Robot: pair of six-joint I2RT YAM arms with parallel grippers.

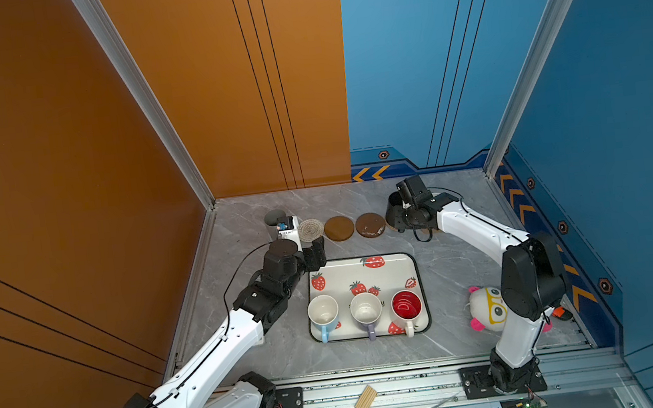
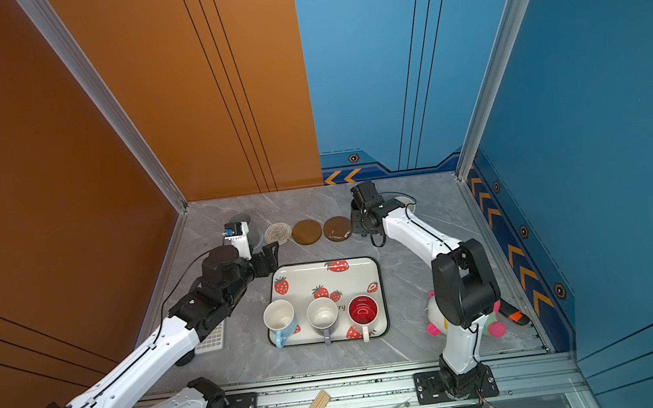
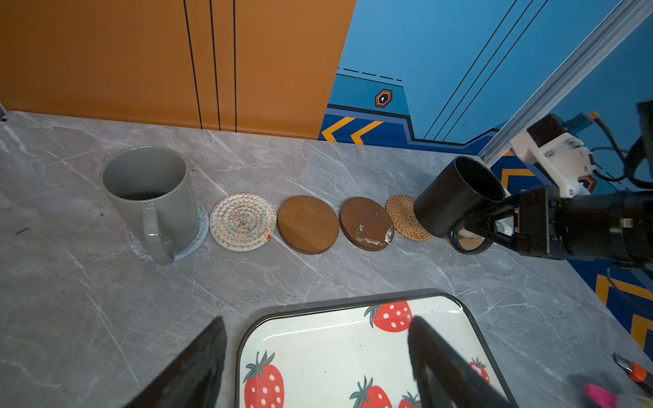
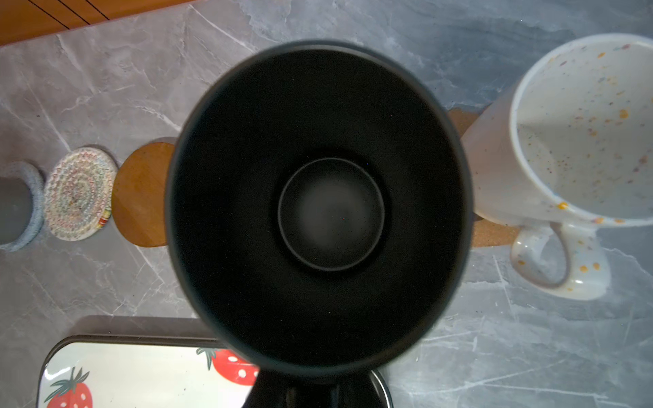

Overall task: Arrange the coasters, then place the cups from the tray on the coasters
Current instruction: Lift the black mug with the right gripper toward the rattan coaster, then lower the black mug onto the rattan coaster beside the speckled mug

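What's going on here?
Right gripper holds the black mug by its handle over the rattan coaster. The grey mug sits on the grey coaster, the speckled mug on a brown coaster at the other end. On the tray stand three mugs; the cream coaster and two wooden discs lie bare. Left gripper hangs open, empty, over the tray's corner.

tray lettering: on the large white rounded-rectangle tray [image 2: 308,276], dark rim, red strawberry prints, I read only "ry" in a top view; rest hidden.
wall signs: two orange chevron arrows [image 1: 371,173] on the blue back wall [image 1: 404,58], pointing left, no words.
hexagon badge [image 3: 383,98]: orange-black emblem, no text.
white keypad [image 2: 211,338]: key marks too small for me.
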